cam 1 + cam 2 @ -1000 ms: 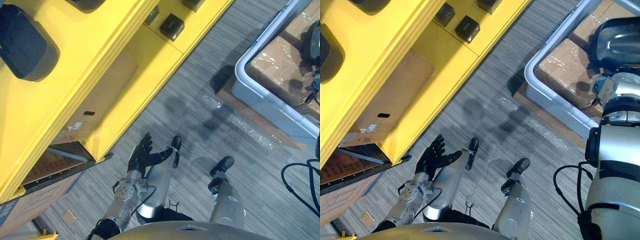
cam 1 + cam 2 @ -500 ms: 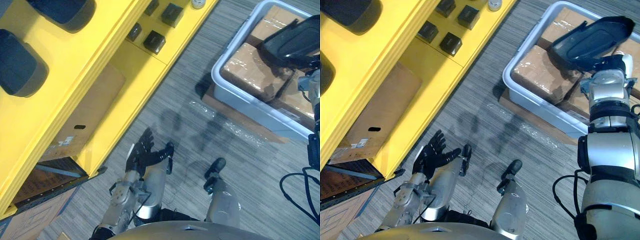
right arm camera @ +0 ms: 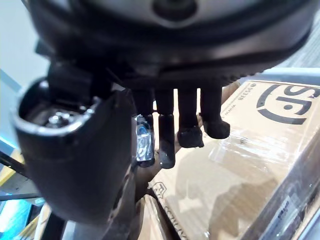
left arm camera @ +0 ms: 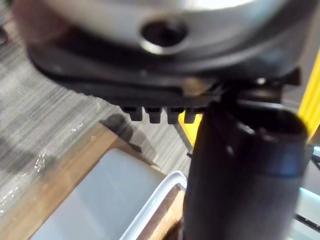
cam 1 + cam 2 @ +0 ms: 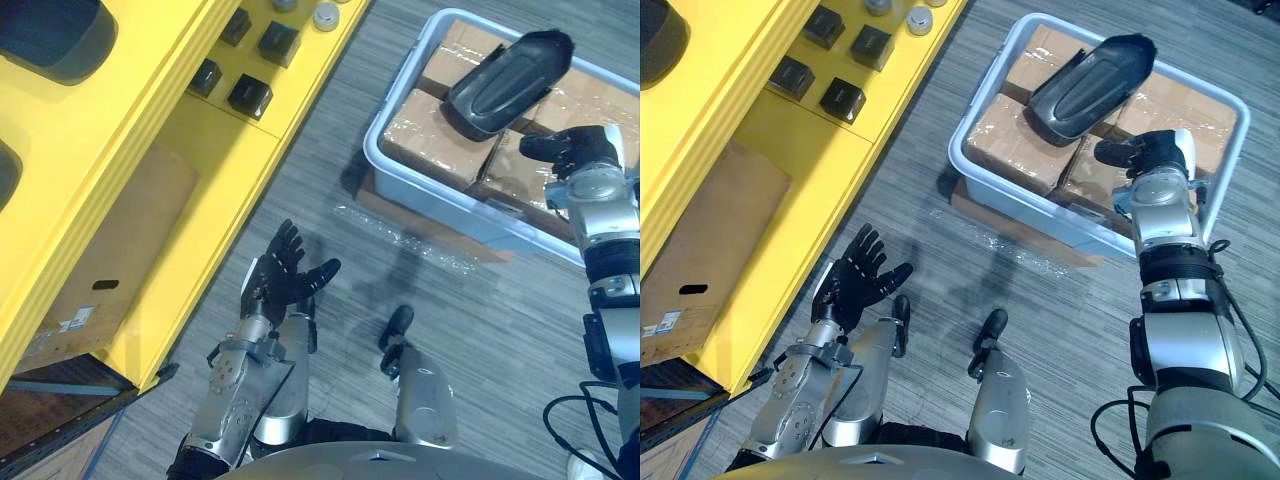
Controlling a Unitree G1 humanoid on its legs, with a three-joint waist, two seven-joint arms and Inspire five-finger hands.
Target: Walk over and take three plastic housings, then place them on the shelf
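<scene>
We've turned to bin (image 5: 450, 203); R hand (image 5: 1145, 155), fingers loose, now near housing (image 5: 1087, 88), so pickup's next. L hand (image 5: 850, 285) spread.

Yellow shelf (image 5: 755, 150) occupies the left side. Four small dark blocks (image 5: 842, 98) and two round pale caps (image 5: 919, 20) sit on its lower level, a dark rounded item (image 5: 655, 40) on a higher level at the corner, and a cardboard box (image 5: 710, 240) underneath. A pale bin (image 5: 1040, 210) rests on a wooden board (image 5: 990, 220) on grey carpet (image 5: 1080, 290); it holds wrapped cartons (image 5: 1015, 140). One dark plastic housing (image 5: 1090, 88) lies tilted across the cartons. Right hand (image 5: 1145, 152) is over the bin, fingers pointing at the housing's near end and just beside it; contact cannot be determined. Left hand (image 5: 852, 285) is raised above the carpet beside the shelf, palm inward, fingers spread, holding nothing.
</scene>
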